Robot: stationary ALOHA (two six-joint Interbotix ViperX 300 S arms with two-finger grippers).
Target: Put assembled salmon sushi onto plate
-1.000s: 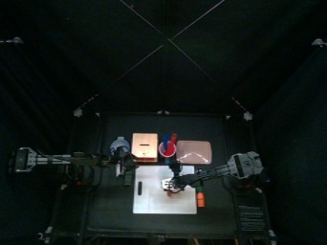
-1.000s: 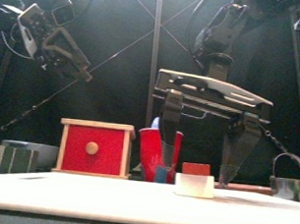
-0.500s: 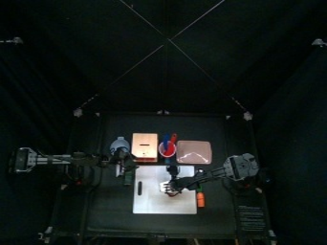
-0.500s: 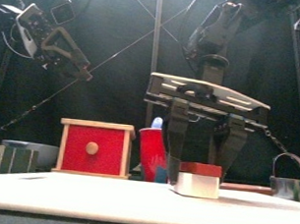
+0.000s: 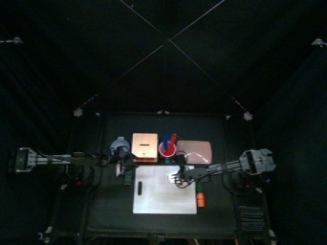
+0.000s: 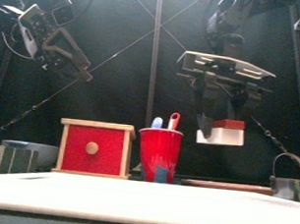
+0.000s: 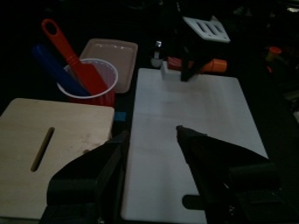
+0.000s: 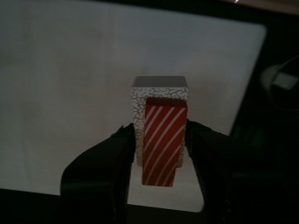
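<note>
Above the white board (image 6: 145, 204), clear of the tabletop: salmon sushi (image 8: 163, 144), red-striped slice on a white rice block, pinched between the jaws of the right gripper (image 6: 222, 118). Below and beside it, a red cup (image 6: 158, 154) with blue and red handles sticking out, then a red box (image 6: 94, 148) with a round knob. Right of the cup, the pinkish plate (image 5: 194, 150), nothing on it. Far off at the side, raised and idle, the left gripper (image 7: 149, 153), jaws parted.
</note>
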